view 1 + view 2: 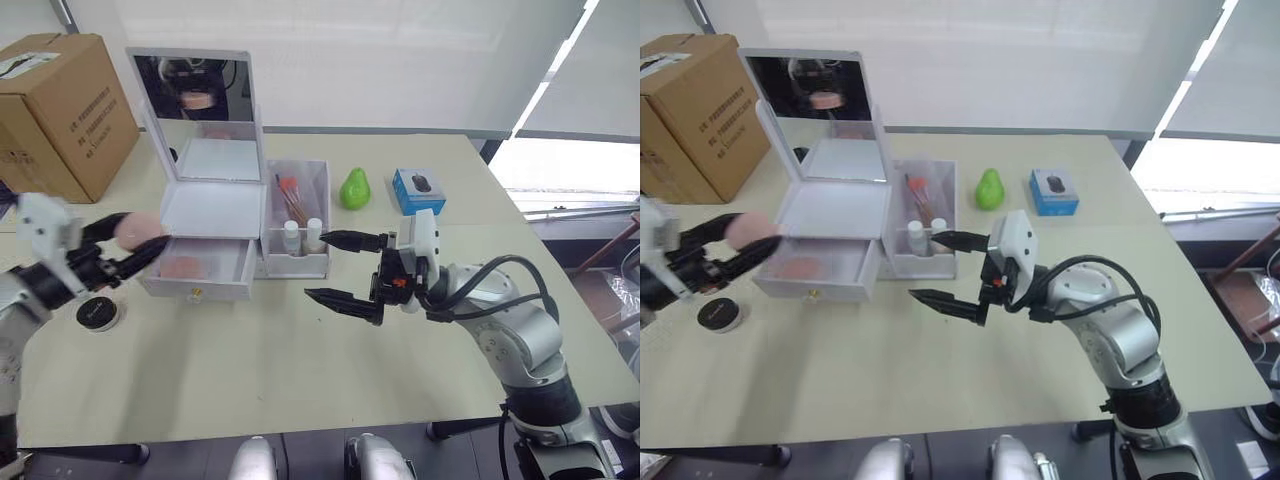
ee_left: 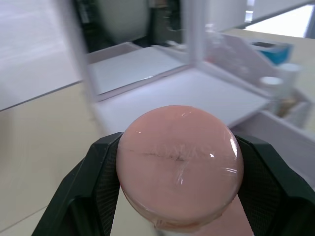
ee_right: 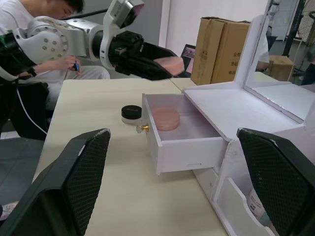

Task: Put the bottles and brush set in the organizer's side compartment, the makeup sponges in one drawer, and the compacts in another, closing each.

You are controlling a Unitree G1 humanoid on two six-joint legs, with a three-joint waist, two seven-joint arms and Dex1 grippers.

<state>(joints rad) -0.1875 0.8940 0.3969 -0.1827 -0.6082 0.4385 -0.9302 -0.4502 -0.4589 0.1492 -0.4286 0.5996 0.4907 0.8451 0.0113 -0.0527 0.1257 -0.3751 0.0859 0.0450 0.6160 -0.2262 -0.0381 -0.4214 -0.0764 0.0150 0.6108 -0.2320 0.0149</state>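
The left pincer (image 1: 128,250) grips a pink makeup sponge (image 1: 137,232) between its black fingers, held just left of the white organizer (image 1: 215,215) and above the counter (image 1: 300,370). The organizer's drawer (image 1: 200,272) stands pulled open with another pink sponge (image 3: 165,118) lying inside. Two white-capped bottles (image 1: 302,236) and the brush set (image 1: 291,200) stand in the side compartment. A black compact (image 1: 99,314) lies on the counter near the left pincer. The right pincer (image 1: 340,270) hovers wide and empty beside the compartment
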